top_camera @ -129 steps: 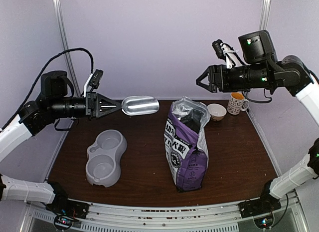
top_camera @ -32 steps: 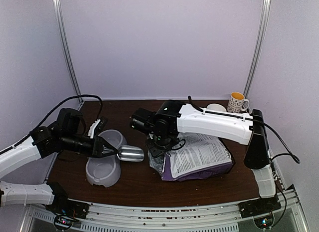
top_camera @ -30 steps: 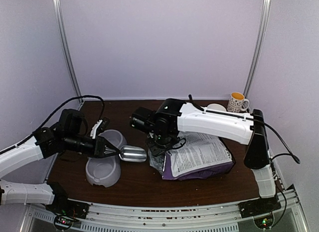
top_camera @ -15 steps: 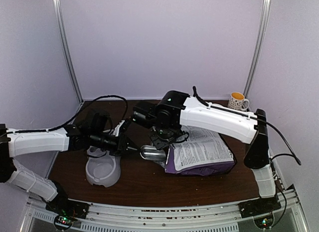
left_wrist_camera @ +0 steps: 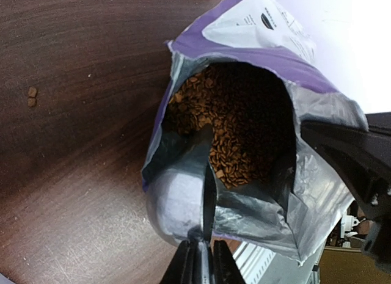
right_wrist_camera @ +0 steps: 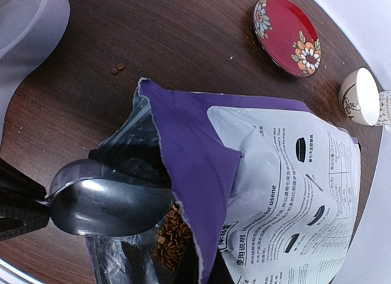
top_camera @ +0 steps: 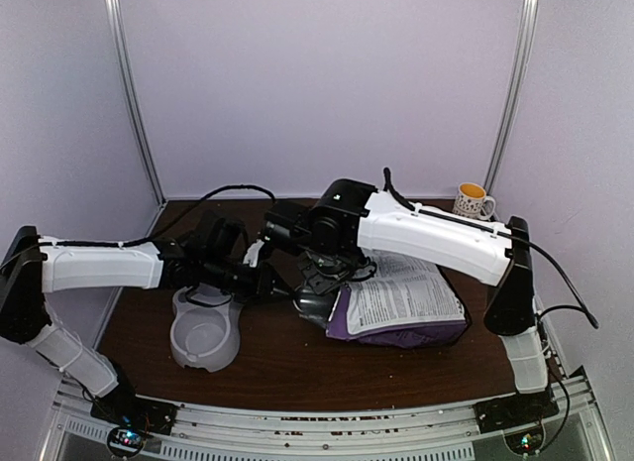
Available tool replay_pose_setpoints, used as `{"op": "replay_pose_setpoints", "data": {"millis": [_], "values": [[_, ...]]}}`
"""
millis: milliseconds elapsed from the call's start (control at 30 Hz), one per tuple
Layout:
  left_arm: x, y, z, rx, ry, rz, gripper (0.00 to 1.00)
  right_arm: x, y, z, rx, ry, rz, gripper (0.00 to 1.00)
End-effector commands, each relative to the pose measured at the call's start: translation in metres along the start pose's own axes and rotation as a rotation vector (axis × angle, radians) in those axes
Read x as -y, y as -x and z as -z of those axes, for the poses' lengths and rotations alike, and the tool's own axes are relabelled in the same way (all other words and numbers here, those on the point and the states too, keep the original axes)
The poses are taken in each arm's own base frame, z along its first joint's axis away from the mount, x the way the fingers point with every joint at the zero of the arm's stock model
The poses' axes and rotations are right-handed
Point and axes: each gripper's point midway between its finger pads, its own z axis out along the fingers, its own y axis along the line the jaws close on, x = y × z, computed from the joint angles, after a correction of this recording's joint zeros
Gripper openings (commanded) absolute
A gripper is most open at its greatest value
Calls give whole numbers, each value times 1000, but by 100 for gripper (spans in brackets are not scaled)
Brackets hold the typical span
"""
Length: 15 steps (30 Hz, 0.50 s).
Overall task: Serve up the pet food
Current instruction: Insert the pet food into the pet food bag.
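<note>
Your left gripper (left_wrist_camera: 198, 264) is clamped on the thin handle of the metal scoop (right_wrist_camera: 104, 204), whose bowl sits in the mouth of the purple bag (right_wrist_camera: 287, 174). Your right gripper (top_camera: 325, 271) is closed, pinching the bag's upper lip so the mouth gapes. The bag lies on its side on the table (left_wrist_camera: 73, 46). The pet food (left_wrist_camera: 238, 125) fills the bag's inside, just past the scoop's tip. Two stray pellets (right_wrist_camera: 115, 68) lie on the wood near the bag's mouth. The grey double bowl (top_camera: 203, 332) sits left of the bag, and a red plate (right_wrist_camera: 287, 33) lies beyond it.
</note>
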Motion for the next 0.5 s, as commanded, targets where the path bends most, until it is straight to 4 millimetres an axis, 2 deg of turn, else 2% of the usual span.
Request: {"op": "replay_pose_setpoints", "data": {"millis": [0, 467], "values": [[-16, 4, -8, 11, 116, -19, 0, 20, 12, 9, 56, -74, 4, 0], [-37, 0, -27, -12, 242, -15, 0, 0, 8, -9, 48, -18, 2, 0]]}}
